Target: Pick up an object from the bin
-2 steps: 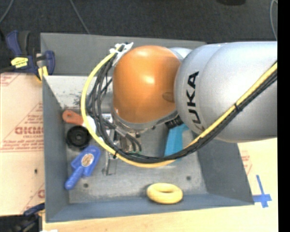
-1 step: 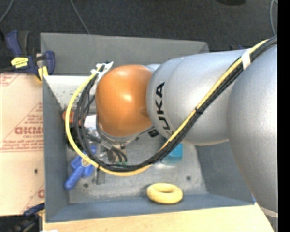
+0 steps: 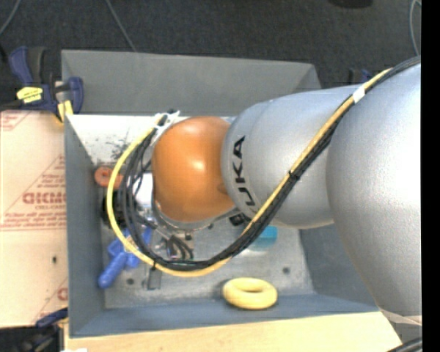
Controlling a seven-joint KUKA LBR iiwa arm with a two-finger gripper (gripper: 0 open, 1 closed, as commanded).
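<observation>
Down in the bin's left half, the gripper (image 3: 161, 264) (spread or pressed together, I cannot tell beneath its orange cover (image 3: 191, 169)) hangs just right of a blue stick-like piece (image 3: 117, 262) slanting toward the lower-left corner, with the yellow ring (image 3: 249, 293) farther off by the lower wall.

Bright light glares on the arm (image 3: 352, 160), which shadows the bin (image 3: 205, 75).

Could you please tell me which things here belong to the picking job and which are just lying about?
Job in hand: the gripper; the bin; the blue plastic piece right beside the gripper, the likeliest pick.
Lying about: the yellow ring by the near wall; the orange piece by the left wall; the turquoise piece under the arm.
</observation>
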